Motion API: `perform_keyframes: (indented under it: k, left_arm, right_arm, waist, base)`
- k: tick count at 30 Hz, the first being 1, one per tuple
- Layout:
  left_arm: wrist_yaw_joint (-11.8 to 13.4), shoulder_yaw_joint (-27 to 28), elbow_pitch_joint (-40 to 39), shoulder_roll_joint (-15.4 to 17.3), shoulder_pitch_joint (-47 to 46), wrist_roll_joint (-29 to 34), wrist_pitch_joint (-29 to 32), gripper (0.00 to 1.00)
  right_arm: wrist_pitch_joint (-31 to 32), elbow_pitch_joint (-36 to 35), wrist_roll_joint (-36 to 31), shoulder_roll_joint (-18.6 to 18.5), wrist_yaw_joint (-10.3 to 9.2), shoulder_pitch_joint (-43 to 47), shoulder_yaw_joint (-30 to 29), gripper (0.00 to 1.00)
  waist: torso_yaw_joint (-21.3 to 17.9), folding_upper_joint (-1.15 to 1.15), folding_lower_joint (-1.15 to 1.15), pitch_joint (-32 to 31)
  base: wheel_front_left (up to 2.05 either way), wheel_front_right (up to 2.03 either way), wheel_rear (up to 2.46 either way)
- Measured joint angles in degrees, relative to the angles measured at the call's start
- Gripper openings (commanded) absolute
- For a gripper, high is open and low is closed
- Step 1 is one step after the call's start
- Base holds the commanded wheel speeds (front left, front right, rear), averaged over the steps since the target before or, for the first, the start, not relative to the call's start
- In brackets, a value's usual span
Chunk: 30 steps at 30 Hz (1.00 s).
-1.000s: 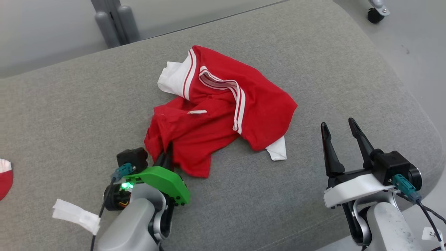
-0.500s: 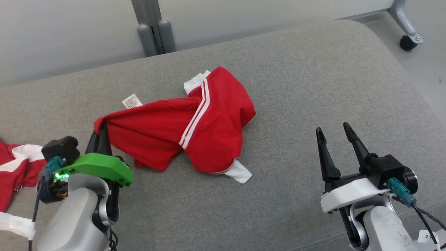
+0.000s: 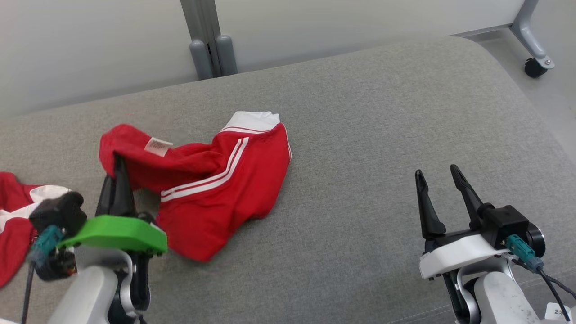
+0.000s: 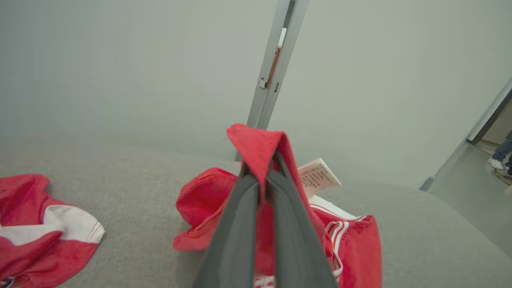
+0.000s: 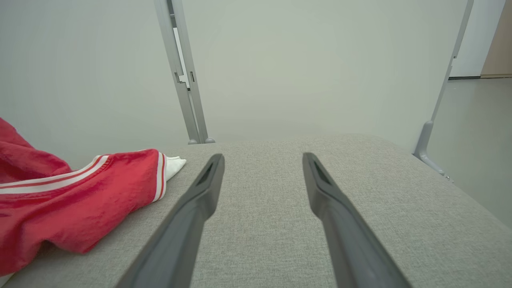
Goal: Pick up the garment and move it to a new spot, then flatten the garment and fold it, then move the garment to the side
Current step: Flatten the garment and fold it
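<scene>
The garment (image 3: 216, 180) is red with white stripes and a white cuff, crumpled on the grey cushion (image 3: 382, 135) left of centre. My left gripper (image 3: 118, 164) is shut on a raised red fold of it near a white label (image 3: 157, 145). The left wrist view shows the fabric (image 4: 260, 148) pinched between the closed fingers, with the rest of the garment (image 4: 356, 240) trailing below. My right gripper (image 3: 435, 174) stands open at the lower right, well apart from the cloth. In the right wrist view the garment (image 5: 72, 196) lies left of the open right gripper (image 5: 262, 160).
A second red and white cloth (image 3: 13, 220) lies at the cushion's left edge, also seen as the cloth (image 4: 40, 228) from the left wrist. A grey partition post (image 3: 209, 40) stands behind the cushion. A caster wheel (image 3: 534, 67) sits on the floor at the far right. A person's feet (image 4: 500, 160) show far off.
The head camera has swung left. My left gripper has pulled the garment leftward across the cushion by one edge, stretching it out. The right gripper has kept its pose.
</scene>
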Motion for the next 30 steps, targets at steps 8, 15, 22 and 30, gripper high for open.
perform_keyframes:
  k: [8, 15, 22, 30]
  left_arm:
    - [1.1, 2.9, 8.1, -0.7, 8.2, -2.6, -0.9, 1.00]
    - [-2.9, 5.3, 10.5, -2.3, 7.5, 2.9, -1.6, 1.00]
    - [-9.9, 13.3, -1.0, -7.7, 10.0, 15.1, -1.7, 1.00]
    - [-20.6, 16.3, -1.5, -13.5, 14.0, 23.7, -1.7, 1.00]
  right_arm:
    - [0.0, -0.2, 0.3, 0.0, 0.00, -0.3, -0.1, 1.00]
    - [0.0, 0.2, 0.3, 0.0, 0.00, -0.7, -0.6, 1.00]
    - [0.1, 0.1, -0.1, 0.0, -0.01, 0.2, -1.8, 1.00]
    - [0.9, 0.5, -1.1, 0.0, 0.00, 1.3, -1.3, 1.00]
  waist:
    - [1.9, 0.00, 0.00, 1.6]
    - [3.2, 0.00, 0.00, 1.4]
    - [5.2, 0.00, 0.00, 0.2]
    - [7.4, 0.00, 0.00, -2.2]
  base:
    - [0.00, 0.00, 0.00]
    - [0.00, 0.00, 0.00]
    - [0.00, 0.00, 0.00]
    - [0.00, 0.00, 0.00]
